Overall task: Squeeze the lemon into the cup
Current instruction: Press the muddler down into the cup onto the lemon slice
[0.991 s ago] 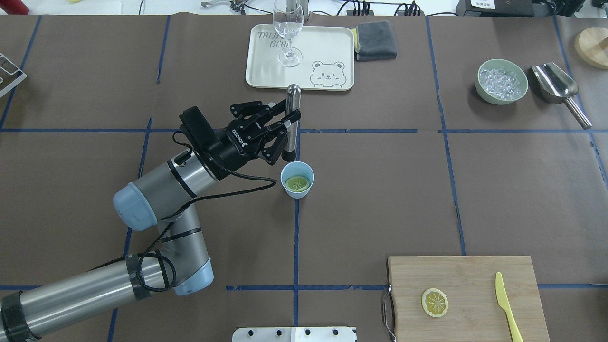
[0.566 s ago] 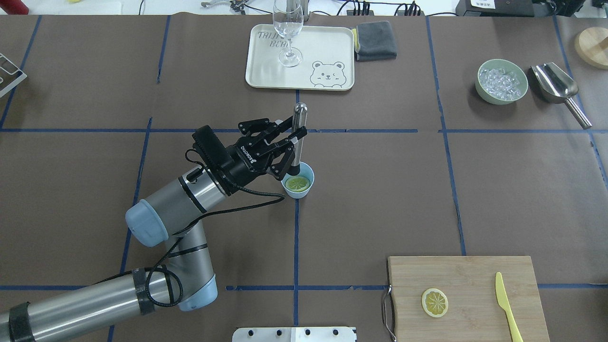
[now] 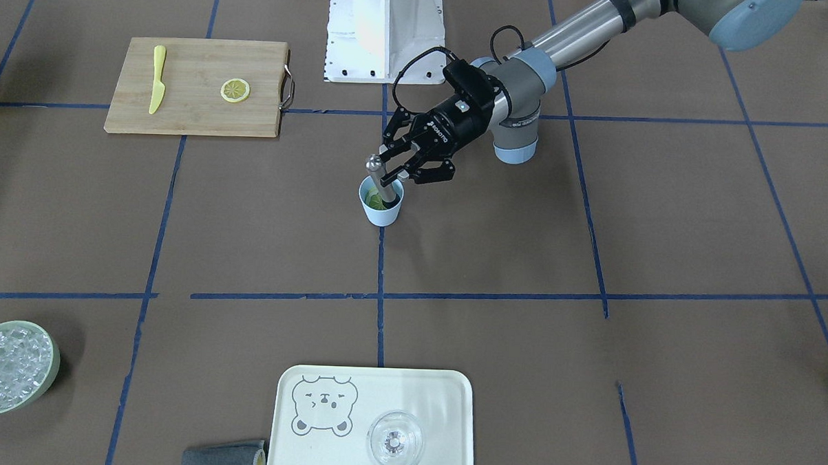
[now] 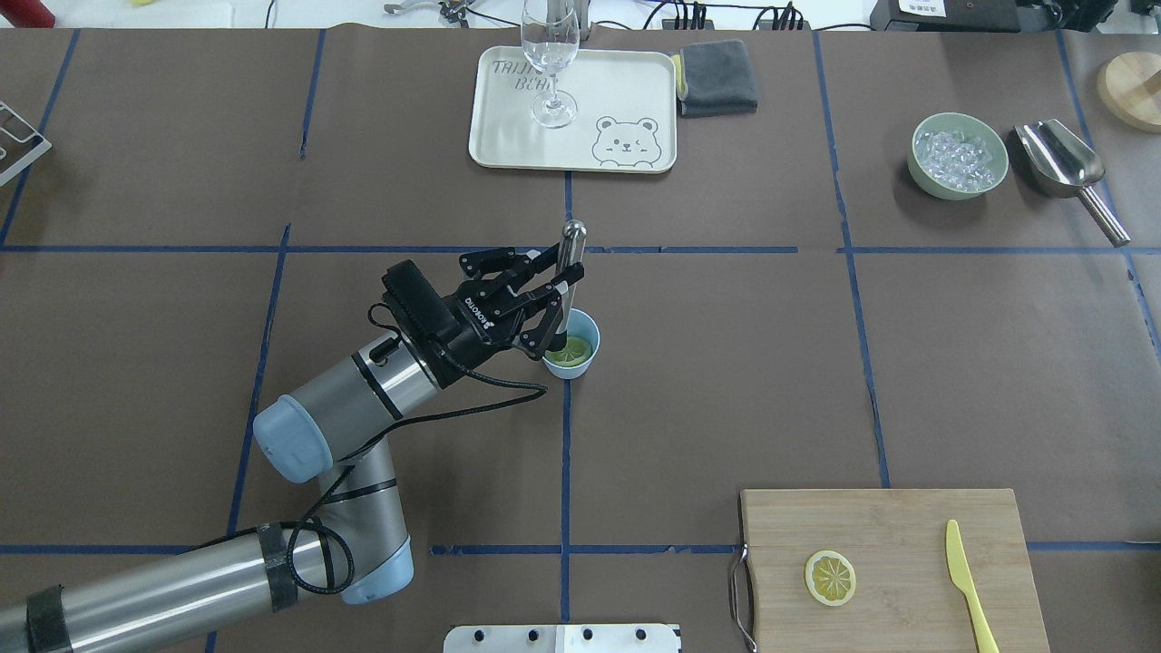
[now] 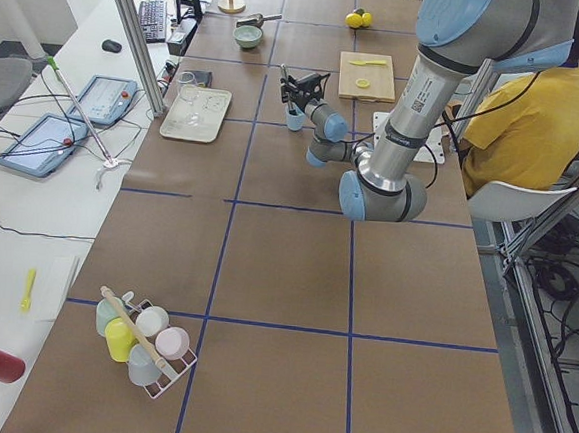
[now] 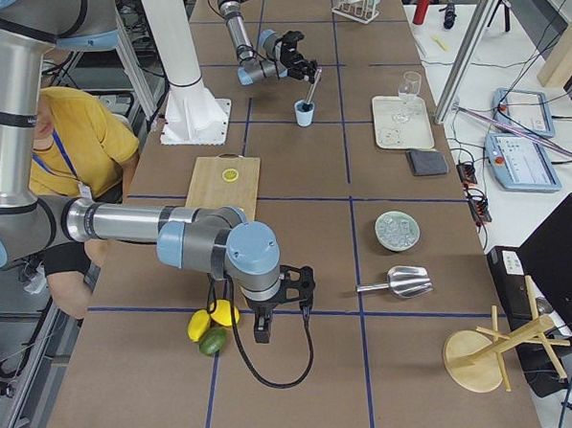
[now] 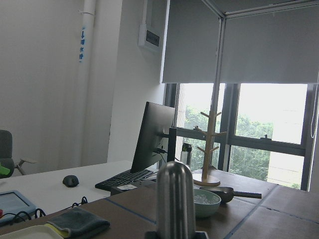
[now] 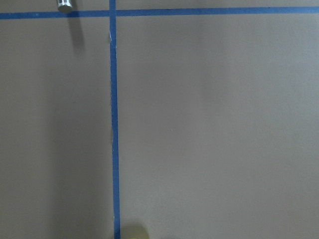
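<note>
The light-blue cup (image 4: 586,366) stands at the table's middle, also in the front view (image 3: 383,213). A lemon slice (image 4: 577,348) lies inside it (image 3: 372,201). My left gripper (image 4: 560,287) is shut on a steel muddler (image 4: 570,254) and holds it nearly upright, its black tip down inside the cup on the slice (image 3: 381,180). The muddler's rounded top shows in the left wrist view (image 7: 175,199). A second lemon slice (image 4: 830,578) lies on the cutting board (image 4: 889,521). My right gripper (image 6: 282,320) shows only in the exterior right view, over bare table; it is open.
A yellow knife (image 4: 966,580) lies on the board. A cream tray (image 4: 626,100) with a clear glass (image 4: 551,63) and a grey cloth (image 4: 717,77) are at the back. A green bowl of ice (image 4: 960,156) and a steel scoop (image 4: 1061,163) stand back right.
My left gripper has moved toward the cup and down with the muddler. The muddler's tip went from beside the cup's rim into the cup, onto the slice.
</note>
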{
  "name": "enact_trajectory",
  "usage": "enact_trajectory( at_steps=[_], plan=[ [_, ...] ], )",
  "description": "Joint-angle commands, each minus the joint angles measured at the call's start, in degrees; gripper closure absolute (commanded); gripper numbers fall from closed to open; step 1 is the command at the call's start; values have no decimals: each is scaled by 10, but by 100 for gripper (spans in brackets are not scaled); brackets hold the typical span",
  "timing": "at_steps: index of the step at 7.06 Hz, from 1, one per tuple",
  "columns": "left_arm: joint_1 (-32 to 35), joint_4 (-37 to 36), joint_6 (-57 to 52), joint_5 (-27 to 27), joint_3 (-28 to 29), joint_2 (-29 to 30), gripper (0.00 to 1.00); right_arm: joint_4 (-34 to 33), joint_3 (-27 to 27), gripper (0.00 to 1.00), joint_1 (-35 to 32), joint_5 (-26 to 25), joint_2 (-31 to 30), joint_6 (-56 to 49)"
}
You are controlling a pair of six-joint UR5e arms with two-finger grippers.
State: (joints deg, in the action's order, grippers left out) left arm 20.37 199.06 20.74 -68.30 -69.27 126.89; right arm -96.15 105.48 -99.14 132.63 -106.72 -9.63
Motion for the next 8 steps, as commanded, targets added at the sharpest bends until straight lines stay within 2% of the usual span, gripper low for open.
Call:
enact_trajectory(
  at_steps=[1,3,6,7,8],
  plan=[
    [-7,-3,0,4,12,0,100,0,0,0,0,0,1,1],
    [-8,-9,-17,1,-1,3,100,0,0,0,0,0,1,1],
    [18,-19,-19,-4,-78,2,100,0,0,0,0,0,1,0],
    [25,-107,-15,-6,-108,0,100,0,-1,0,0,0,1,0],
    [34,-229,-15,-9,-152,-2,100,0,-1,0,0,0,1,-1]
  ],
)
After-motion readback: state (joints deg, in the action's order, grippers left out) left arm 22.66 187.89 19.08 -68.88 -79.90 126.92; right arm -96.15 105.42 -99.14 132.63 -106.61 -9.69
